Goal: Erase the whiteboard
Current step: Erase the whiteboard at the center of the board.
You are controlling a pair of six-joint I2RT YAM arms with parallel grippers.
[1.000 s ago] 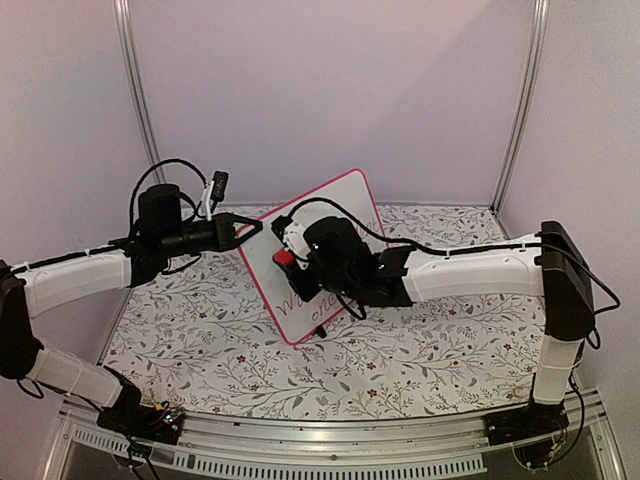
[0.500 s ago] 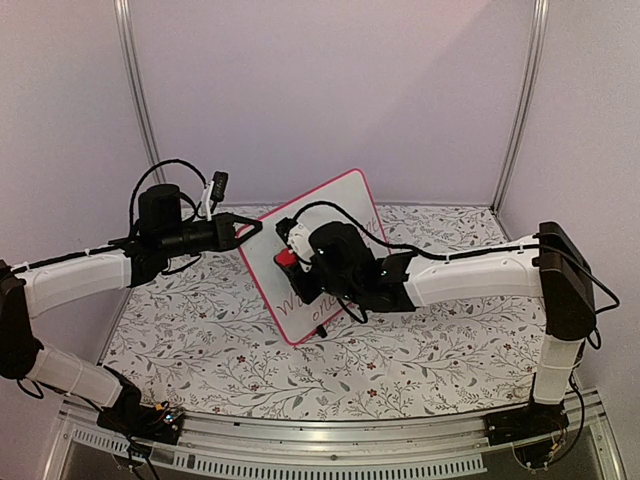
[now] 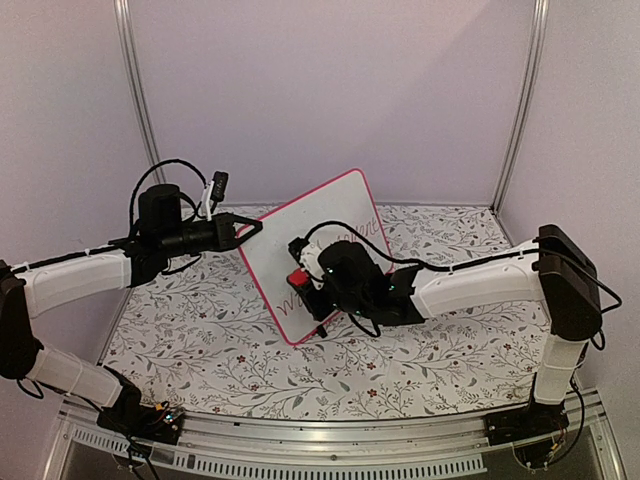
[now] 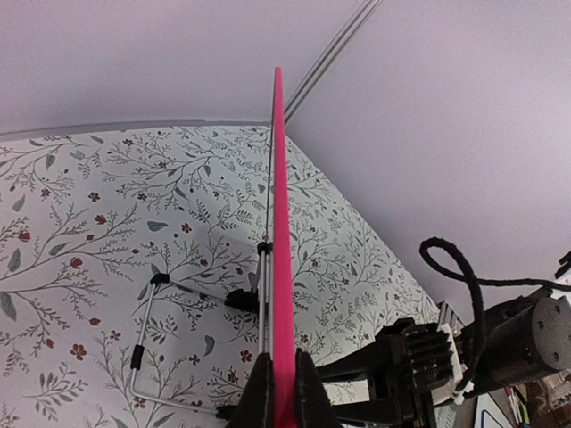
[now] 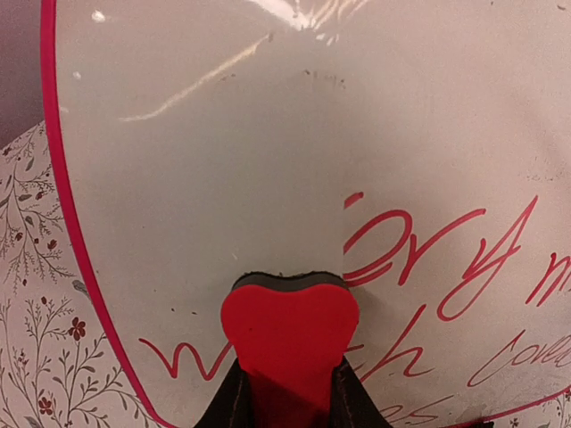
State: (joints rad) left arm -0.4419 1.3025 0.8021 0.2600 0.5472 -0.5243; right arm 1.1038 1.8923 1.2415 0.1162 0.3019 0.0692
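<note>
I have the whiteboard (image 3: 300,225) standing up near the middle of the flowery table (image 3: 200,340), and its white face is turned toward the right arm. My left claw (image 3: 250,228) is pinched shut on the board's pink rim at its left side (in the left wrist view the rim comes straight up out of the two fingers like a thin pink line). I think its job is to stop the board tipping when I push on it.

My right claw (image 5: 287,399) is shut tight on the little red eraser (image 5: 288,325). The eraser's end looks pressed on the white face, low down and close to the rim.

Here is what my next move turns on. As the right wrist camera sees it, the red words (image 5: 428,259) lie to the right of the eraser, with a few letters just beside and under it. The part above the eraser is bare white with only tiny specks, but a red "w" is still just to its left. The lines of writing run sideways across the board, away from the rim by the eraser. But I think my rub should go back up the board, along the left rim, not sideways.

The right arm is the one at the face, so it does the rubbing and the left only holds. I think the job is partly done, with lots of letters to go.
</note>
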